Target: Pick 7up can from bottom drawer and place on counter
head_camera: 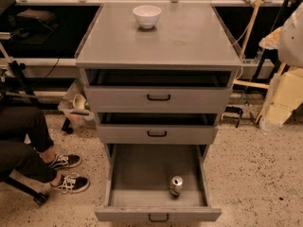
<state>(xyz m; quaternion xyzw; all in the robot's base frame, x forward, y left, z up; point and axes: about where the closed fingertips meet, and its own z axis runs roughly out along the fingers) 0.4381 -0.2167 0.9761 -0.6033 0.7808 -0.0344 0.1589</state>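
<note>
Pulled open at bottom centre, the bottom drawer [142, 174] is seen holding the 7up can [176, 185] near its front right; the gripper is seen at the right edge, but its state cannot be told.

Grey counter [189, 44], grey bottom drawer [139, 174]; silver-green 7up can [176, 185]; white bowl [147, 16].

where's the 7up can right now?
Camera view: 7up can sits in the open bottom drawer, front right, near its front wall; hand in view at the right edge.
</note>
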